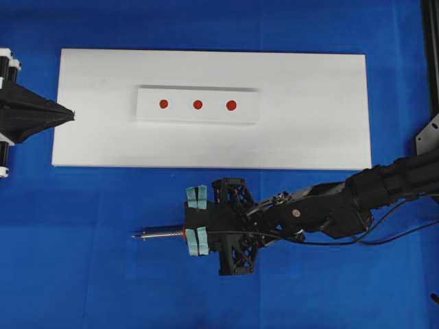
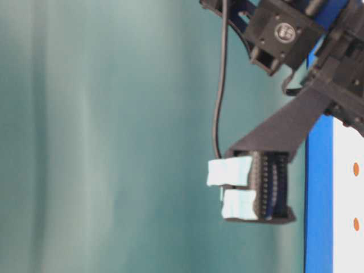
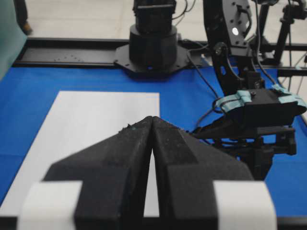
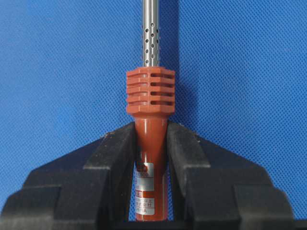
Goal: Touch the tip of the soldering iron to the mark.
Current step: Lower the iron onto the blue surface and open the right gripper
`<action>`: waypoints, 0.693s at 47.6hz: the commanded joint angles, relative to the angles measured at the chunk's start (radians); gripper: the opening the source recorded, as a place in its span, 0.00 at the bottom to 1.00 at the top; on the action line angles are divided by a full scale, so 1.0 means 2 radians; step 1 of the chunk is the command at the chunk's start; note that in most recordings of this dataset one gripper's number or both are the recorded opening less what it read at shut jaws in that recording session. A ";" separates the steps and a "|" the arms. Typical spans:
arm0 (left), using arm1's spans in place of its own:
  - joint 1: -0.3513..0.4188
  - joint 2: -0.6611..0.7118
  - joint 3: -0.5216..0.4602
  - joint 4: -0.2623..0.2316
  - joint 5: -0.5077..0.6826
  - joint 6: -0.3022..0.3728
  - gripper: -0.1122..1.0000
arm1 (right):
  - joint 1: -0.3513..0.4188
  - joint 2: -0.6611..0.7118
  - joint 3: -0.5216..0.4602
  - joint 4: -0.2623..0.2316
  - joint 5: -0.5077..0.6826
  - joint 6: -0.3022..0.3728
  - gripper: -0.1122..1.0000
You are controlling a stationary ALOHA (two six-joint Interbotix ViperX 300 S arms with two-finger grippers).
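The right gripper (image 1: 195, 221) clasped the red-handled, silver-shafted soldering iron (image 4: 151, 120) over open blue tabletop (image 1: 82, 240) near the flat white board (image 1: 315, 130), while the left gripper's (image 1: 70, 114) fingers sat closed at its edge.

The soldering iron (image 4: 150, 143) pairs glossy red plastic with perforated shiny metal above woven blue cloth (image 4: 57, 72).

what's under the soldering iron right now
Only blue cloth shows beneath the soldering iron, which the right gripper clamps by its handle. Anything directly below the handle is covered by the fingers. The white board lies apart from it.
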 commanded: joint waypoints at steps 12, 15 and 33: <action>0.001 0.002 -0.008 0.001 -0.003 -0.001 0.10 | -0.003 -0.006 -0.005 0.002 -0.005 0.001 0.16; 0.001 0.002 -0.008 0.001 -0.003 -0.001 0.10 | -0.003 -0.006 -0.005 0.002 -0.005 0.001 0.16; 0.002 0.002 -0.008 0.001 -0.001 -0.001 0.10 | -0.004 -0.005 -0.008 0.007 -0.006 0.001 0.27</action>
